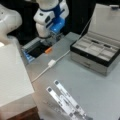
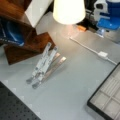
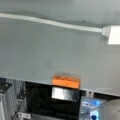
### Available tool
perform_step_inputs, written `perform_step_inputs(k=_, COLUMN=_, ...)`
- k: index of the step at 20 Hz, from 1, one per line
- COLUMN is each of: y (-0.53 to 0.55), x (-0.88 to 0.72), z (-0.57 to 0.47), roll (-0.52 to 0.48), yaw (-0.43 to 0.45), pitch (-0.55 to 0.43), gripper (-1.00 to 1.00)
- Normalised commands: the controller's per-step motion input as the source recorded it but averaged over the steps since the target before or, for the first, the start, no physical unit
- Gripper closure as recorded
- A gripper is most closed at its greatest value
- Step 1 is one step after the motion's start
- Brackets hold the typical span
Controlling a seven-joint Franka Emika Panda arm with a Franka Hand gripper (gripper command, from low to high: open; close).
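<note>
Orange block [image 1: 48, 50], small and flat, lies at the far edge of the grey worktop [image 1: 82, 82], right where the surface meets a dark recess; in a front view it shows near the top, beside the lamp shade [image 2: 81, 28], and in the wrist view it sits on the worktop edge just above the dark gap [image 3: 66, 81]. The claw [image 1: 51, 37] hangs just above and behind the block at the end of the white and blue arm [image 1: 50, 12]; whether its jaws are parted or closed, I cannot tell, and nothing is seen in its hold. A white cable [image 1: 58, 58] with a small white box [image 1: 51, 62] on it runs across the worktop near the block, and the wrist view shows it well beyond the block [image 3: 50, 22]. A grey case with an open lid [image 1: 97, 53] and divided compartments stands at a front view's right. Folded metal strips with holes [image 1: 66, 101] lie nearer the bottom. A white lamp shade [image 2: 68, 10] and a brown wooden stand [image 2: 22, 37] fill a front view's top middle and top left, in that order
</note>
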Motion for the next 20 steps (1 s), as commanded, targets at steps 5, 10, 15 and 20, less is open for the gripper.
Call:
perform_step_inputs(k=5, y=-0.15, x=-0.42, z=-0.26, roll=-0.205, yaw=-0.099, pitch=-0.219, gripper=-1.0)
perform_step_inputs(k=10, y=-0.12, x=-0.27, z=-0.28, roll=-0.194, yaw=-0.061, pitch=-0.199, gripper=-1.0)
perform_step_inputs(k=15, y=-0.05, x=-0.13, z=-0.16, roll=-0.157, yaw=-0.015, pitch=-0.152, gripper=1.0)
perform_step_inputs(k=20, y=0.01, x=-0.07, z=-0.08, roll=-0.122, yaw=0.021, pitch=-0.112, gripper=1.0)
